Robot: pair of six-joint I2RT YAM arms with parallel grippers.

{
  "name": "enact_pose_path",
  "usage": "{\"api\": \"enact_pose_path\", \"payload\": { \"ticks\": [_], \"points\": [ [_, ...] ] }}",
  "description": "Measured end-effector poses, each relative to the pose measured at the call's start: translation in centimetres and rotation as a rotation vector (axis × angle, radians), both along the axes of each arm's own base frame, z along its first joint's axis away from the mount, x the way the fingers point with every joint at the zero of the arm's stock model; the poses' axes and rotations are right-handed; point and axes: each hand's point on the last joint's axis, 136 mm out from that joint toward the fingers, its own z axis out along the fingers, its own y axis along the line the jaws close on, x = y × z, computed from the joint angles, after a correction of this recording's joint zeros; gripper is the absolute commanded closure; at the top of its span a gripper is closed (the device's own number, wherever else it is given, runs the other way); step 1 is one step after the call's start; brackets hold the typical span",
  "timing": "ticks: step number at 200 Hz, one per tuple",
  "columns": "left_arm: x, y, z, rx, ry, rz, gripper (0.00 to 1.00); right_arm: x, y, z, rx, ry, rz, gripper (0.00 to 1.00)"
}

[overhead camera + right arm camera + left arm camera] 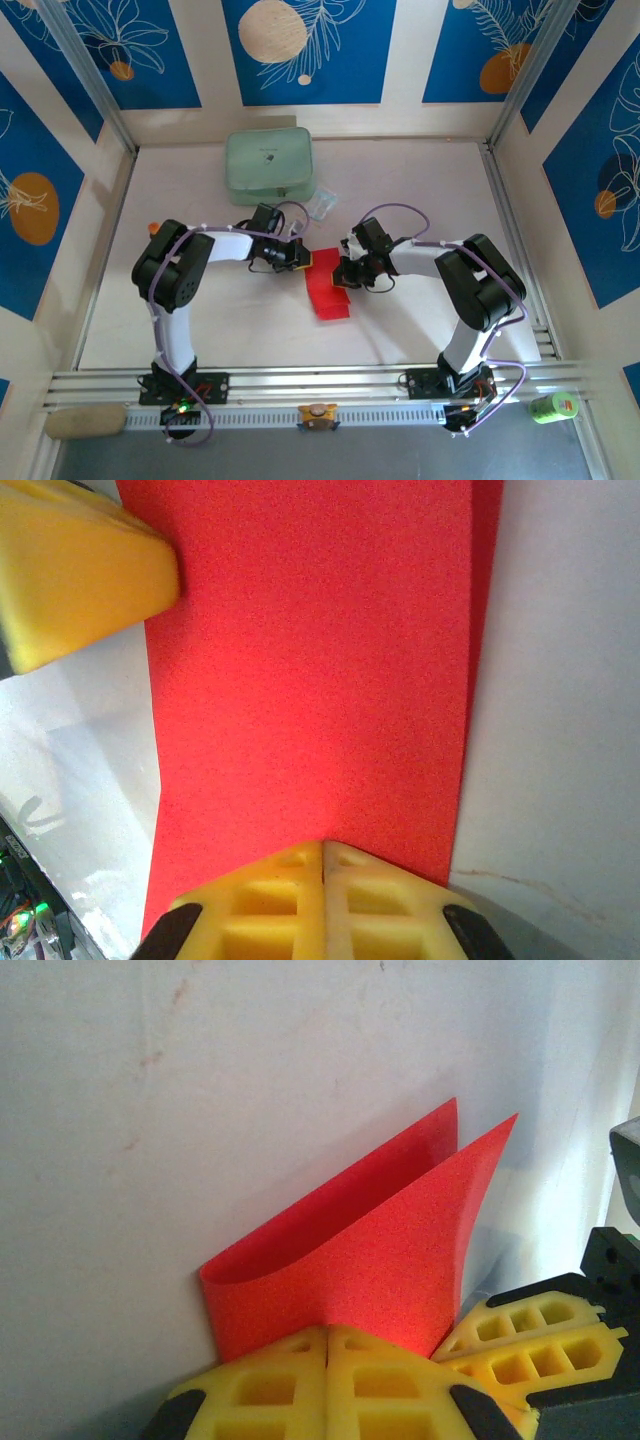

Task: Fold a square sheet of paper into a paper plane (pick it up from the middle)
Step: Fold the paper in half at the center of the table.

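The square sheet of paper (328,292), doubled over, is pinched from two sides near the middle of the table (430,310).
The left gripper (327,1335) is clenched on its 10 o'clock edge and the right gripper (322,850) on its 2 o'clock edge. This likely keeps the bowed layers aligned so a crease can be pressed. At 11 o'clock from the sheet the pale green pouch (268,165) lies closed, its contents hidden. What the small clear packet (320,205) beside it holds, I cannot tell.
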Motion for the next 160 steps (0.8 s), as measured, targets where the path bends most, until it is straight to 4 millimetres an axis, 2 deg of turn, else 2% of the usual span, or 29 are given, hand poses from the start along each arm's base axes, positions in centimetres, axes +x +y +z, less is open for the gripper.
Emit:
{"api": "enact_pose_path", "payload": {
  "ticks": [93,124,160],
  "points": [
    [0.7,-0.4,0.9,-0.015,-0.016,-0.009,1.00,0.0,0.0,0.0,0.000,0.000,0.000,1.00],
    [0.8,-0.2,0.1,-0.007,-0.002,-0.008,1.00,0.0,0.0,0.0,0.000,0.000,0.000,1.00],
    [1.0,-0.1,0.0,-0.036,0.024,-0.001,1.00,0.0,0.0,0.0,0.000,0.001,0.000,1.00]
  ]
}}
